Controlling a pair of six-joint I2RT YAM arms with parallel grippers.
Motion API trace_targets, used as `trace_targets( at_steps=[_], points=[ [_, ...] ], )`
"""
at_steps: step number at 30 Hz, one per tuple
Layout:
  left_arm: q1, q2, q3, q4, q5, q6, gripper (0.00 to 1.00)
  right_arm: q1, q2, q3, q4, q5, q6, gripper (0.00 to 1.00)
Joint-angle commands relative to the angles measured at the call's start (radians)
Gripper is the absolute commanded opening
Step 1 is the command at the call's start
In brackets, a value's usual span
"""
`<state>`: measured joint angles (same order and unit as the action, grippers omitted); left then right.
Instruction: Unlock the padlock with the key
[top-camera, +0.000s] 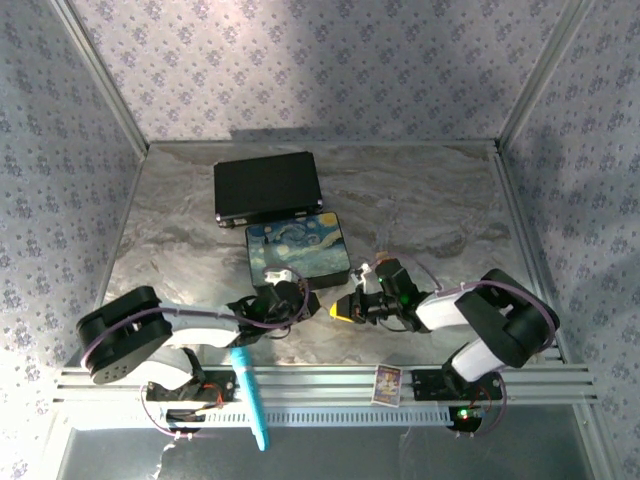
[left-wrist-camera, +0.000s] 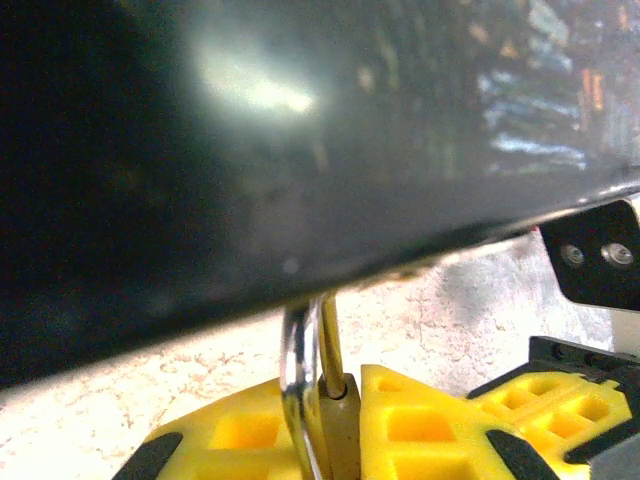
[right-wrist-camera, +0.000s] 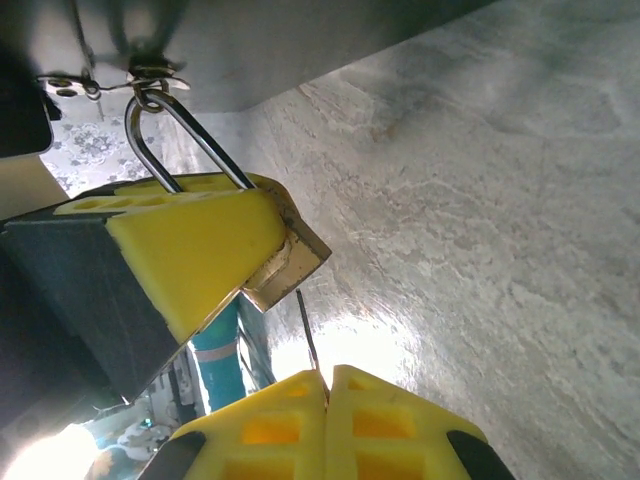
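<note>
The brass padlock (left-wrist-camera: 341, 432) sits pinched between my left gripper's (left-wrist-camera: 340, 400) yellow fingers. Its silver shackle (left-wrist-camera: 300, 350) rises to the underside of the painted box (left-wrist-camera: 300, 130). In the right wrist view the shackle (right-wrist-camera: 165, 135) hooks through the box's metal latch (right-wrist-camera: 150, 75), and the padlock's brass body (right-wrist-camera: 292, 262) pokes out past the left finger (right-wrist-camera: 190, 245). My right gripper (right-wrist-camera: 328, 375) is shut on the key; just its thin metal shaft (right-wrist-camera: 307, 330) shows, its tip slightly below the padlock's bottom face. The red head is hidden between the fingers.
From above, the painted box (top-camera: 297, 250) lies mid-table with a black case (top-camera: 266, 187) behind it. Both grippers, left (top-camera: 298, 303) and right (top-camera: 342, 308), meet at the box's front edge. A teal pen (top-camera: 248, 395) lies by the left arm's base.
</note>
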<state>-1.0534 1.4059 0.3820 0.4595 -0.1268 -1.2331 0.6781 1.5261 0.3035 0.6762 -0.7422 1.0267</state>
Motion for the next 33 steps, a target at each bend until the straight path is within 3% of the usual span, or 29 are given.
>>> trace_targets(
  at_steps=[1,15,19,33],
  points=[
    [0.015,-0.015,-0.024,0.064,0.056,-0.07,0.09,-0.005,0.029,0.005,0.058,-0.072,0.017,0.0],
    [0.015,-0.008,-0.027,0.127,0.076,-0.094,0.04,-0.011,0.092,0.02,0.161,-0.067,0.061,0.0],
    [0.015,0.005,-0.028,0.148,0.087,-0.1,0.04,-0.021,0.132,0.012,0.312,-0.068,0.128,0.0],
    [0.015,-0.023,-0.021,0.186,0.113,-0.116,0.0,-0.061,0.265,-0.013,0.573,-0.005,0.264,0.0]
  ],
)
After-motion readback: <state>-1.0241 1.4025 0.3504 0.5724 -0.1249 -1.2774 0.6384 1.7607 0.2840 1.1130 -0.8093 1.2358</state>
